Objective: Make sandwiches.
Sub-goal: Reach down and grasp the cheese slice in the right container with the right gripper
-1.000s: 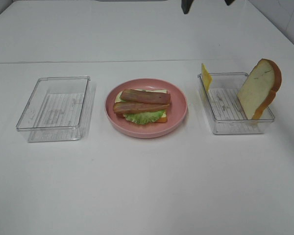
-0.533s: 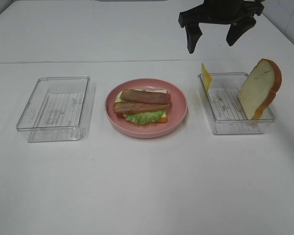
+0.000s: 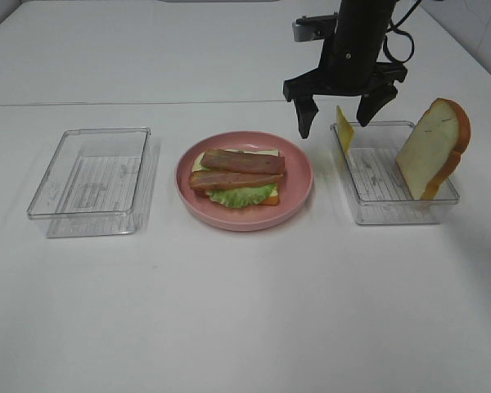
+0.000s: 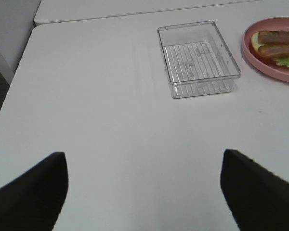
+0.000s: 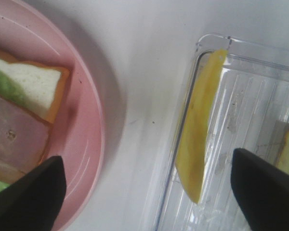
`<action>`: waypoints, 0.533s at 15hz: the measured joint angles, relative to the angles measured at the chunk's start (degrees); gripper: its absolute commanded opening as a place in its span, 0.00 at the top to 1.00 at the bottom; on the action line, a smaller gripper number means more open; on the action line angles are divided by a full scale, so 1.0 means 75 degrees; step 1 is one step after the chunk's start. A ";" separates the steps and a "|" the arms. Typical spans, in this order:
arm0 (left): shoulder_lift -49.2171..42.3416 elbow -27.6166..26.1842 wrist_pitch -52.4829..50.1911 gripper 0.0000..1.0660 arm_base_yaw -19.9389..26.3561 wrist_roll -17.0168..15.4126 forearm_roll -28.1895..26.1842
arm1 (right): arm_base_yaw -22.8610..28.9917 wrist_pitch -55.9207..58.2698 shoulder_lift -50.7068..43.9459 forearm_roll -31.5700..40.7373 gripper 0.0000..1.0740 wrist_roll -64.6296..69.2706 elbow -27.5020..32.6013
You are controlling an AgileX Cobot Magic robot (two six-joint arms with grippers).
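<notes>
**Tabletop point(image 3: 245, 319) holdings, left to right**

My left jaws: spread wide, holding nothing. Left tray point(image 3: 90, 182). Pink plate point(image 3: 299, 201), centre: sandwich point(image 3: 237, 178), bacon uppermost. My right jaws: spread wide, holding nothing, over the cheese slice point(image 3: 344, 129) leaning in the right tray point(image 3: 393, 211). Bread slice point(image 3: 432, 147) propped there.

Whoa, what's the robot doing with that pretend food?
It is building a toy sandwich. On the pink plate sits an unfinished sandwich with bacon strips on top and no top bread yet. The right gripper hangs open just above a yellow cheese slice leaning inside the clear tray on the right, where a bread slice also stands. It holds nothing. The left gripper is open too, away from the food.
</notes>
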 measured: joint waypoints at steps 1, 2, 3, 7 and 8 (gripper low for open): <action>0.0000 0.0000 0.0000 0.26 0.0000 0.0000 0.0000 | 0.0000 -0.0061 0.0061 0.0000 0.22 0.0000 0.0000; 0.0000 0.0000 0.0000 0.26 0.0000 0.0000 0.0000 | 0.0000 -0.0206 0.0214 0.0008 0.34 0.0000 0.0000; 0.0000 0.0000 0.0000 0.26 0.0000 0.0000 0.0000 | 0.0000 -0.0260 0.0244 -0.0031 0.38 0.0015 0.0000; 0.0000 0.0000 0.0000 0.26 0.0000 0.0000 0.0008 | 0.0000 -0.0267 0.0275 -0.0733 0.99 0.0558 0.0000; 0.0000 0.0000 0.0000 0.26 0.0000 0.0000 0.0008 | 0.0000 -0.0267 0.0275 -0.0756 1.00 0.0565 0.0000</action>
